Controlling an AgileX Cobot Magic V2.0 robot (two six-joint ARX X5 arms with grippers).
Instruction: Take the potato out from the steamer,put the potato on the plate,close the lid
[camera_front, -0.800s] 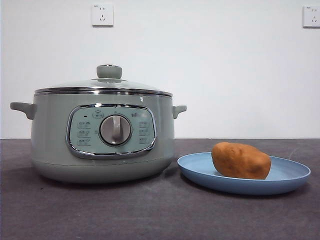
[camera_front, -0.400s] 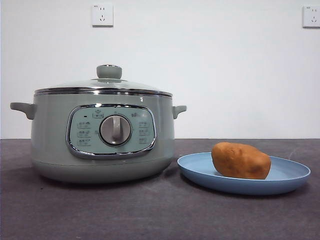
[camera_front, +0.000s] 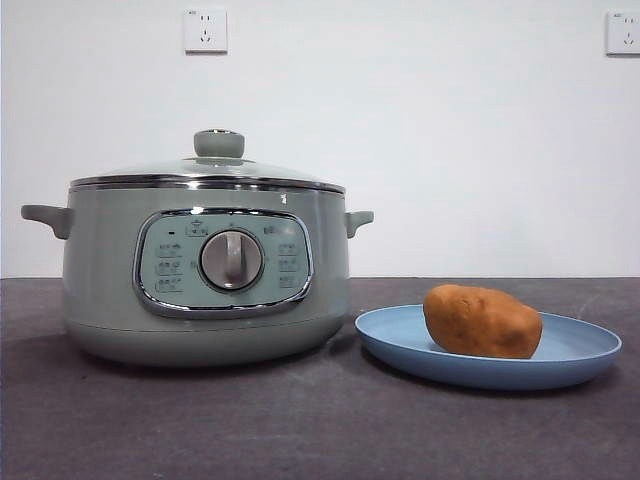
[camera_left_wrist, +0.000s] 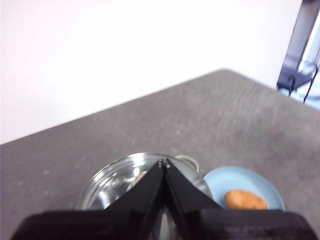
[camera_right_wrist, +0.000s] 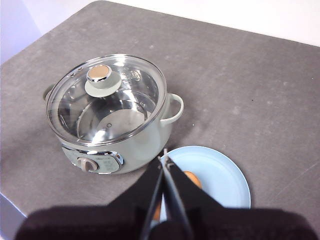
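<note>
Both arms raised high above the surface (camera_front: 300, 420), out of the front view. Left gripper (camera_left_wrist: 164, 162) with jaws pressed together, empty, hanging over the steamer (camera_front: 205, 270). Right gripper (camera_right_wrist: 164, 159) likewise closed on nothing, poised above the near edge of the plate (camera_front: 560, 355). Lid (camera_front: 205, 172) seated on the steamer, knob up. Potato (camera_front: 482, 320) lying on the light blue plate, just beside the steamer.
</note>
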